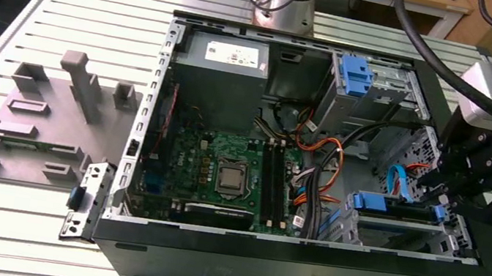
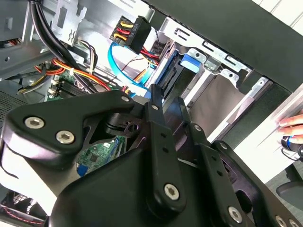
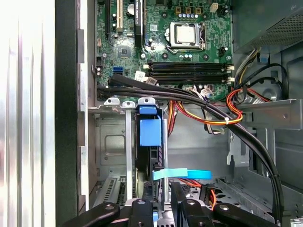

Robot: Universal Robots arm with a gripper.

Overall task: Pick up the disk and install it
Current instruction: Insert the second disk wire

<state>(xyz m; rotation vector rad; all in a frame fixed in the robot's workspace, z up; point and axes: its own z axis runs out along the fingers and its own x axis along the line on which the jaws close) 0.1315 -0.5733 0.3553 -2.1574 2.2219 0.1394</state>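
The end effector hangs at the drive cage in the corner of the open computer case, toward the exterior view's right. The disk already sits edge-on in that cage, so the pick-up looks done and the install well along, judging by how deep it stands. Little of it shows: a thin dark edge framed in blue plastic, with a blue tab on top. The fingers are close together at its edge, but I cannot tell whether they grip it.
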